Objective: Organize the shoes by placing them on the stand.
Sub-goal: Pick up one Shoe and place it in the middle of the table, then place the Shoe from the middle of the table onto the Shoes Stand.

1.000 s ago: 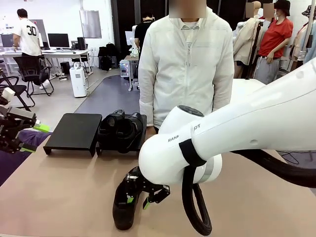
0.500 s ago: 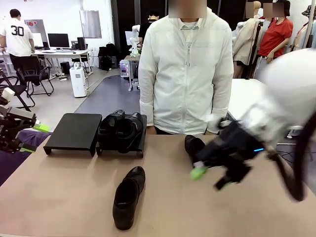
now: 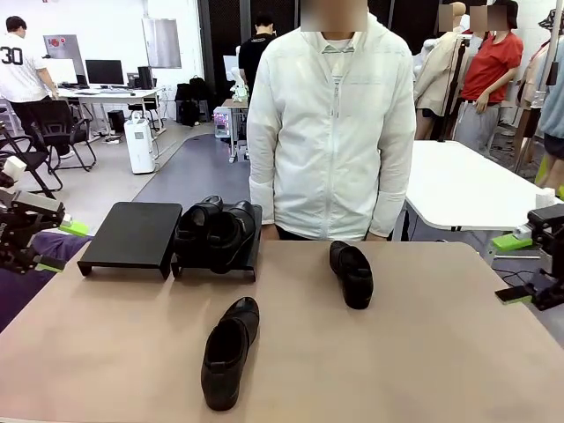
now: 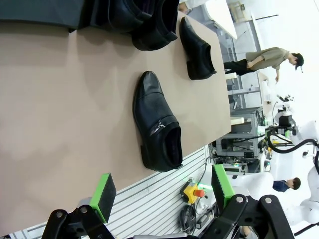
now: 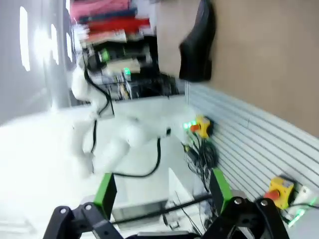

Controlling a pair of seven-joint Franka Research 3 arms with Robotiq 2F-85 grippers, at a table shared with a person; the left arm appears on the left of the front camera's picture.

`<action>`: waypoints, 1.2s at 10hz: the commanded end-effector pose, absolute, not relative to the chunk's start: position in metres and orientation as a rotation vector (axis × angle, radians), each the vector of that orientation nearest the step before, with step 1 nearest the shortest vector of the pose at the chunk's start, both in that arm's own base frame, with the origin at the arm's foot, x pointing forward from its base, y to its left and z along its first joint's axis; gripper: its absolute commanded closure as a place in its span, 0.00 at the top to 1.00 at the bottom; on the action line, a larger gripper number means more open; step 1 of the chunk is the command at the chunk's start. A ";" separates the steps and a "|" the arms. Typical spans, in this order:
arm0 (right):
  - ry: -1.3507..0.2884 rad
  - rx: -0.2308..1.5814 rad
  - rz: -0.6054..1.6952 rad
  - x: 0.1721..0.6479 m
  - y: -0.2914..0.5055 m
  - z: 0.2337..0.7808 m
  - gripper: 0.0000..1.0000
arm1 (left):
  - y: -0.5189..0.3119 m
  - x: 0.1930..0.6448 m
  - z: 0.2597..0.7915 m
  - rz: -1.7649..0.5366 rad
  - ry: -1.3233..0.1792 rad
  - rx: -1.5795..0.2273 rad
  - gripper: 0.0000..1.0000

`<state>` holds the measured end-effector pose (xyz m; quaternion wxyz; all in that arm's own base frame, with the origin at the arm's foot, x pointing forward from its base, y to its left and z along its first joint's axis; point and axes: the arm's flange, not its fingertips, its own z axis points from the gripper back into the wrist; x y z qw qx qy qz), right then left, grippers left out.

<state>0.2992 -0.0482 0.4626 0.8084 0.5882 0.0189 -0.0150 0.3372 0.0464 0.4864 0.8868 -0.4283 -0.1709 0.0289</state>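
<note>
One black shiny leather shoe [image 3: 227,352] lies near the brown worktop's [image 3: 423,352] front edge, lengthwise front to back, toe toward the far side; we see open worktop around it. The left claw [image 3: 63,247] and the right claw [image 3: 513,268] hang spread beyond the side edges.

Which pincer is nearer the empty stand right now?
Left. The left pincer hovers close beside the empty stand, on its left; the right pincer is far away at the opposite side.

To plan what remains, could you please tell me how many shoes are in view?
4. Two shoes sit on the right-hand stand, one lies near the table's front edge, one before the person; none looks hidden.
</note>
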 end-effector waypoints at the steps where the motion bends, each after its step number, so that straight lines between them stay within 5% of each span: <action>1: 0.062 1.237 0.034 0.288 -0.042 0.474 1.00 | 0.049 0.336 0.486 0.040 -0.357 -0.889 1.00; 12: 0.062 1.237 0.034 0.288 -0.042 0.474 1.00 | 0.049 0.336 0.486 0.040 -0.357 -0.889 1.00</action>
